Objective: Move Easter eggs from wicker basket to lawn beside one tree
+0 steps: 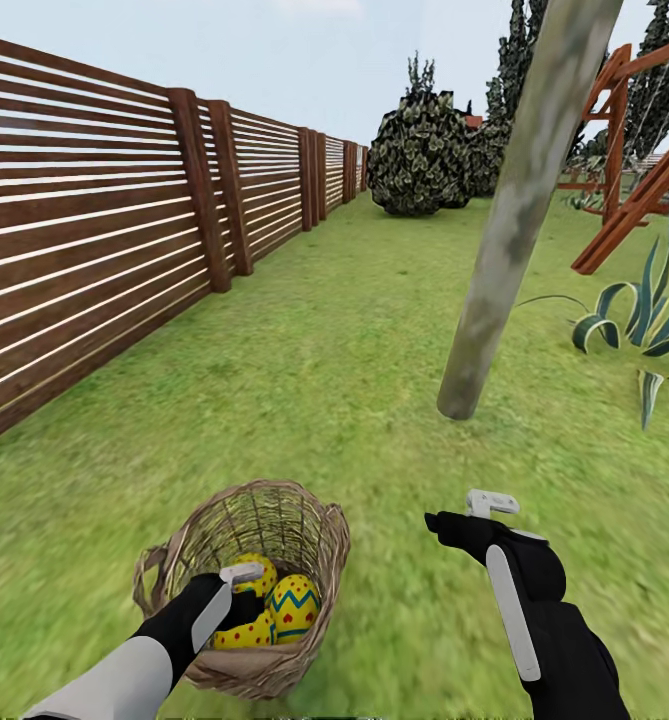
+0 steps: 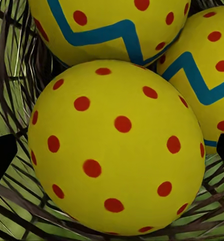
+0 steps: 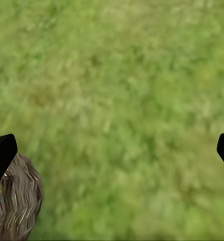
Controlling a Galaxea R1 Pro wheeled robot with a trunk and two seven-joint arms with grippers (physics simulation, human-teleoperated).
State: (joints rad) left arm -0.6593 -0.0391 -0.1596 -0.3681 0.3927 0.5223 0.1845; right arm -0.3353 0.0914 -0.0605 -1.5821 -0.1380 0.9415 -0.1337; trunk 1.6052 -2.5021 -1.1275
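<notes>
A slatted fence [image 1: 84, 210] runs beyond the left hand [image 1: 236, 590], which reaches released into the wicker basket [image 1: 319, 530] around the three Easter eggs [image 2: 117, 145], yellow, red-dotted. The tree [image 1: 514, 220] leans ahead of the released right hand [image 1: 474, 515] over lawn [image 3: 122, 100].

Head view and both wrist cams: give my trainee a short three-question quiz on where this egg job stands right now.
1. True or false: the left gripper is inside the wicker basket.
2. How many Easter eggs are in the basket? A) one B) two C) three
3. What does the right gripper hang above?

Key:
1. True. Its fingers stand apart on either side of the nearest egg.
2. C. The left wrist view shows three.
3. The lawn, beside the basket and short of the tree, holding nothing.
</notes>
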